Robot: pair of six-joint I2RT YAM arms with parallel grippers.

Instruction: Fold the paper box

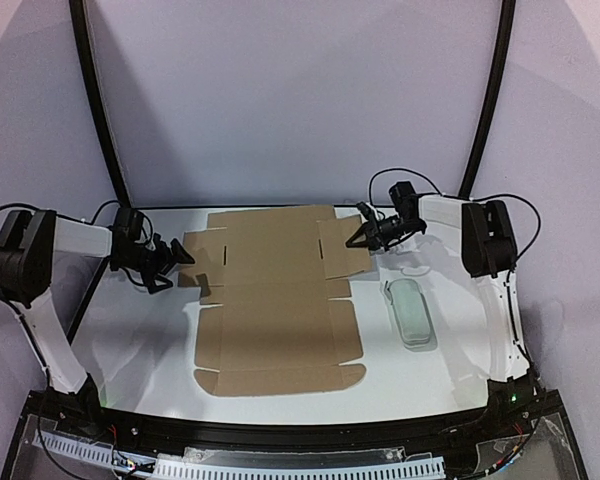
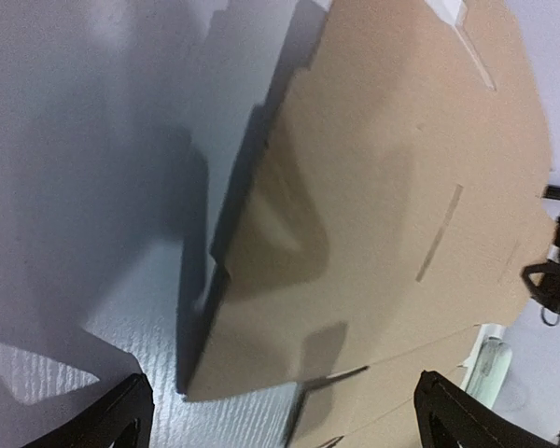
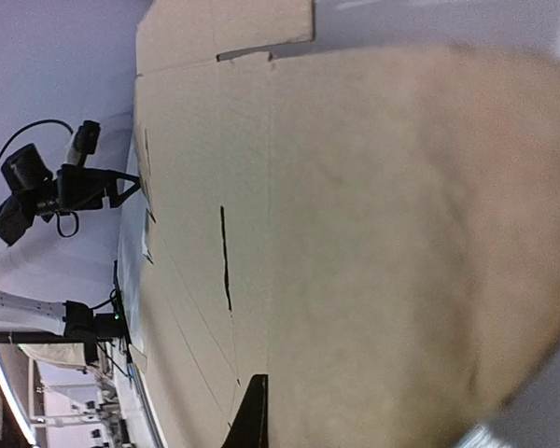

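Two sets of jaws: only the left stand apart and hold nothing.
Left gripper (image 1: 170,265): jaws wide, with the edge of the left flap (image 1: 202,250) between them.
Right gripper (image 1: 358,230): jaws closed on the right flap (image 1: 340,248), holding it.
Paper box (image 1: 275,300): flat on the table (image 1: 140,340), between the arms, long way running near to far.
Nearer arm: neither; each has its own flap.

This is a robotics lab cell. A white table (image 1: 130,350) is enclosed behind and at both sides by a plain pale backdrop (image 1: 300,100). Curved black poles (image 1: 93,100) rise from the table's far corners. Slotted cable trunking (image 1: 280,468) and loose wiring run along the table's near edge, where a left arm (image 1: 35,290) and a right arm (image 1: 495,290) are bolted.
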